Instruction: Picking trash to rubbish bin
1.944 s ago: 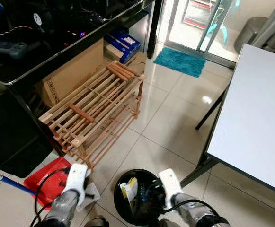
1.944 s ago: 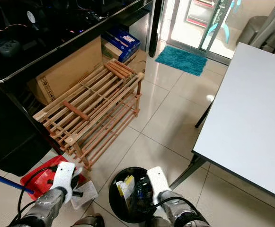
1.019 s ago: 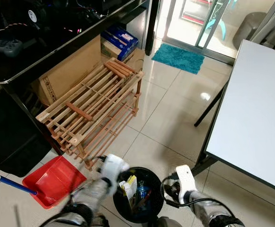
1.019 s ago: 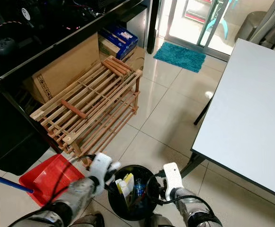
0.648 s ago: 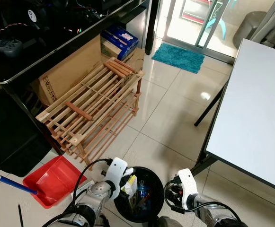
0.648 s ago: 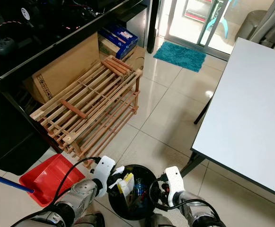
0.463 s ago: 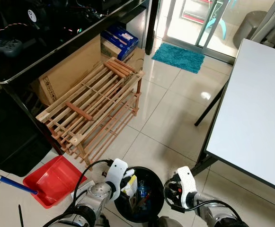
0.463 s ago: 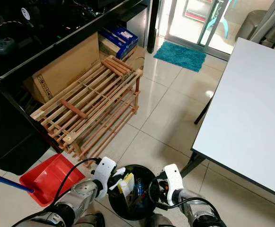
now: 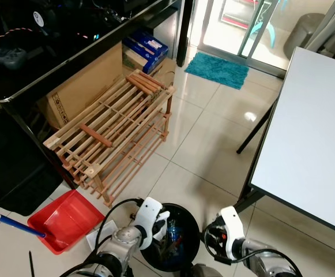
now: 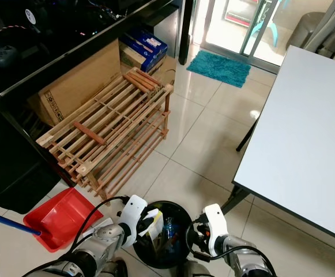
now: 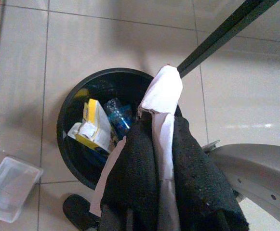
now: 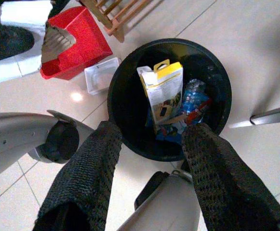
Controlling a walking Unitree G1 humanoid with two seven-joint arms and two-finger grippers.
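Since two seconds ago the left gripper (image 11: 161,159) has swung from beside the red dustpan (image 9: 66,219) to over the bin (image 9: 181,216), and the white paper (image 11: 163,91) came with it. Its fingers (image 11: 130,178) are pinched narrow on the paper, whose free end pokes out past the fingertips above the bin's open mouth, so a release here would likely drop it inside. The bin stands on the tiled floor between the two arms and already holds a yellow carton (image 12: 161,94), a blue bottle (image 12: 193,96) and other scraps. The right gripper (image 12: 152,159) hangs over the bin's near rim with its fingers wide and nothing in them, probably kept clear of the drop. A clear plastic tray (image 12: 101,75) lies on the floor between dustpan and bin, a likely next pick. Judging by this, the step in hand is letting go.
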